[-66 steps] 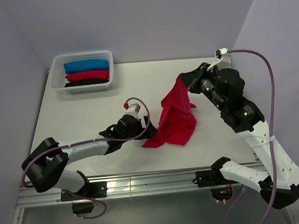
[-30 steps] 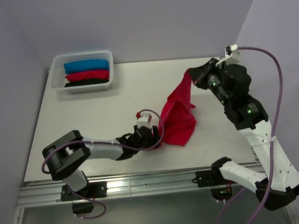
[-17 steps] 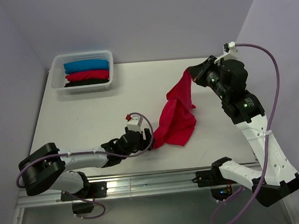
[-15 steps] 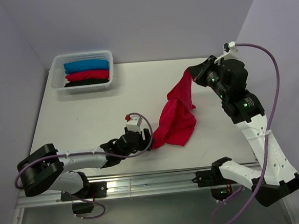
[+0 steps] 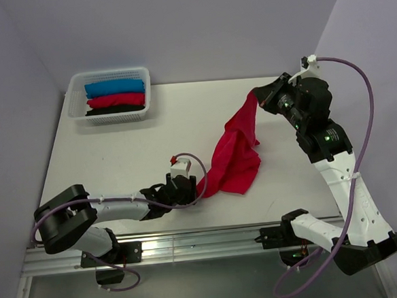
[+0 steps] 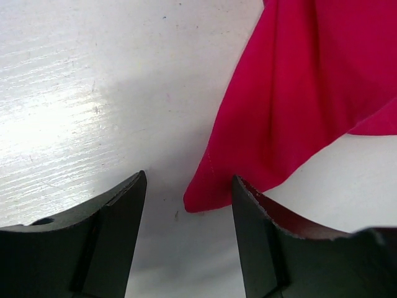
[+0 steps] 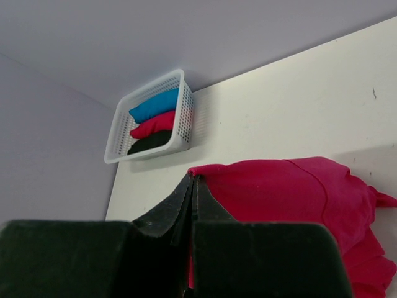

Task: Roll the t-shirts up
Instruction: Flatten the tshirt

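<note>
While the right fingers [image 7: 177, 208] were clamped together on an upper edge of the shirt [image 5: 236, 153] and held it off the desk [image 5: 117, 155], the red cloth hung from them in a narrow drape. Its lower half lay bunched on the desk right of centre. The left fingers [image 6: 267, 242] stood apart and low on the desk, and a bottom corner of the shirt lay between their tips. As far as the wrist view showed, the corner touched neither of them. The cloth looked light and wholly limp: hung from one point it collapsed into folds, so it would likely sag or crease wherever nothing held it. It seemed in no way fragile, and probably not slick, though a thin single layer could slide out of a shallow pinch. The stitched hem at that corner seemed the best place to take hold, with a deep bite across the doubled edge. Two holds well apart on the shirt could then draw it taut and lay it flat for rolling. Three rolled shirts [image 5: 115, 100], blue, red and black, lay in the basket [image 5: 108, 73] at the far left corner, well apart from the arms.
</note>
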Controlling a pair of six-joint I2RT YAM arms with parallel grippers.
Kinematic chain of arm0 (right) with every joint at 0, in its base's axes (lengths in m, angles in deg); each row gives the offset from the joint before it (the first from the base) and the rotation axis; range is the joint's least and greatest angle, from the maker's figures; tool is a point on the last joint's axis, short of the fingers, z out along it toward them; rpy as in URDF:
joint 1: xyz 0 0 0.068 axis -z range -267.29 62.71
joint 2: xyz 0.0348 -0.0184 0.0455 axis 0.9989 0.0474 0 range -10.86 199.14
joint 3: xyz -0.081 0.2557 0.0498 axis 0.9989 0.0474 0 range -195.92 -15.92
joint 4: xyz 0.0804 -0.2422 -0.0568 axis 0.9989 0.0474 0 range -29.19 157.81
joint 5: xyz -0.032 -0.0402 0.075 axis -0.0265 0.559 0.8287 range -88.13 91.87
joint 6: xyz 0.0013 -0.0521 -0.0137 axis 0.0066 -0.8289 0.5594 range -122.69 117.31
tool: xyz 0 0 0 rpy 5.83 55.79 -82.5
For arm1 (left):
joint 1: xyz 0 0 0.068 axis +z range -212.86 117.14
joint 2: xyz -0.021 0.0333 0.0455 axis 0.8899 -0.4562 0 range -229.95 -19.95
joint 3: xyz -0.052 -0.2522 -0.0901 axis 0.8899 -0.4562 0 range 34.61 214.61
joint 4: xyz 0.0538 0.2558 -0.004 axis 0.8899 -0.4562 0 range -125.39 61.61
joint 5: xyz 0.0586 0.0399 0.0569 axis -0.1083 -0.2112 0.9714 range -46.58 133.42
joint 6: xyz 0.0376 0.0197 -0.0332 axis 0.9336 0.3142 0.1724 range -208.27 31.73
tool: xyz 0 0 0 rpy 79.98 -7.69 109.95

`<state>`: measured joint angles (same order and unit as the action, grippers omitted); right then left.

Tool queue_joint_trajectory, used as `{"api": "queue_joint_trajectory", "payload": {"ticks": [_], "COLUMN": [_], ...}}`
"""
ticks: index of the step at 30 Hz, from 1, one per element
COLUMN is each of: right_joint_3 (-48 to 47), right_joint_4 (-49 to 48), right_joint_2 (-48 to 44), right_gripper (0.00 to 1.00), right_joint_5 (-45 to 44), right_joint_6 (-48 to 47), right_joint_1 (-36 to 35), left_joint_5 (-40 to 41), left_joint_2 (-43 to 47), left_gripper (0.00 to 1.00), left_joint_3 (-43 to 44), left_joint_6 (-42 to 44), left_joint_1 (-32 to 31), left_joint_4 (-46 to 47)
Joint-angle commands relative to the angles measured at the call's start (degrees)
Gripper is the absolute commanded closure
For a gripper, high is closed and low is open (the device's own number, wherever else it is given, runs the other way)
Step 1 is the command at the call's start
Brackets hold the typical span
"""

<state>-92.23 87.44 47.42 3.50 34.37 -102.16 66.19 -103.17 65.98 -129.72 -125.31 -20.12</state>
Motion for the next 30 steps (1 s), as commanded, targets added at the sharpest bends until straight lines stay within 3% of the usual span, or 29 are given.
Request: {"api": "queue_joint_trajectory", "payload": {"ticks": [1, 10, 14, 17, 18, 22, 26, 30], "right_joint_3": [0.55, 1.78, 2.13, 2.22, 2.31, 2.22, 1.0, 2.21], "right_joint_4": [-2.9, -3.96, -3.96, -3.87, -3.87, -3.69, -2.29, -1.32], "right_joint_2": [-1.15, -1.15, -1.33, -1.33, -1.33, -1.24, -1.77, -3.52], "right_gripper": [1.0, 1.0, 1.0, 1.0, 1.0, 1.0, 1.0, 1.0], "right_joint_5": [1.45, 2.68, 2.77, 2.68, 2.68, 2.68, 2.06, 3.12], "right_joint_6": [0.21, 0.73, 0.74, 0.73, 0.65, 0.38, -0.67, -2.34], "right_joint_1": [0.9, 1.69, 1.78, 1.78, 1.86, 2.04, 2.74, 4.41], "left_joint_5": [-1.31, -5.0, -6.5, -5.89, -5.71, -3.78, -2.02, -4.83], "left_joint_2": [0.78, -3.17, -5.19, -5.81, -5.73, -3.8, 4.61, 16.84], "left_gripper": [0.37, 0.45, 0.56, 0.81, 1.0, 1.0, 1.0, 1.0], "left_joint_3": [-0.17, 1.67, 2.02, 2.64, 2.81, 5.26, 7.38, 7.47], "left_joint_6": [-0.74, -0.12, -0.73, -1.26, -1.61, -3.28, -7.05, -9.7], "left_joint_1": [-0.3, -0.21, -0.21, -0.21, -0.21, -0.21, 1.1, 10.3], "left_joint_4": [1.74, 3.59, 4.39, 3.16, 1.93, -3.77, -14.58, -23.64]}}
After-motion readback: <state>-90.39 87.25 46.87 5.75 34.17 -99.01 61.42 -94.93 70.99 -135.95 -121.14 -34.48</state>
